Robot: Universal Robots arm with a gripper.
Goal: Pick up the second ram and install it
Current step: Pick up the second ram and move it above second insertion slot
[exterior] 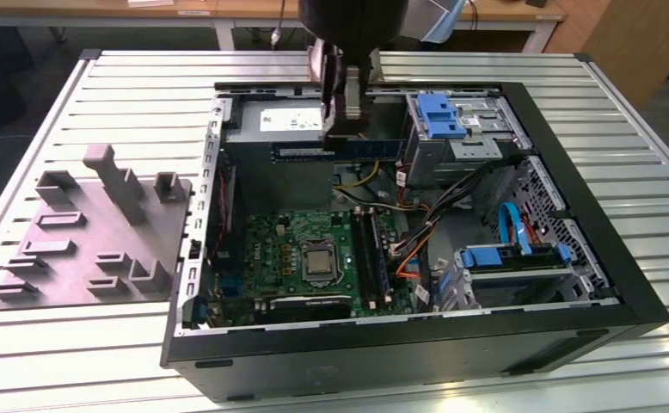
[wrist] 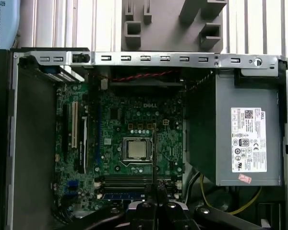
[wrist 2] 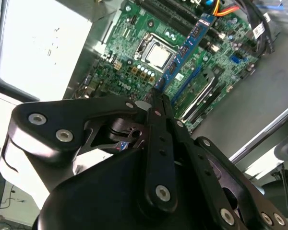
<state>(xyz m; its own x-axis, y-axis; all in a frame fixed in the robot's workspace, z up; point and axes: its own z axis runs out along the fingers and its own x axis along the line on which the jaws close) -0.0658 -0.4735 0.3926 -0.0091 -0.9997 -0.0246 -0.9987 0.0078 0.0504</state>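
While the gripper hangs over the open computer case, its fingers are pinched narrow on the second ram. The stick is lifted clear above the motherboard and lies level in the exterior view, in front of the power supply. In the second wrist view it juts out past the fingertips beside the processor. A gray fixture sits beside the case, on the exterior view's left.
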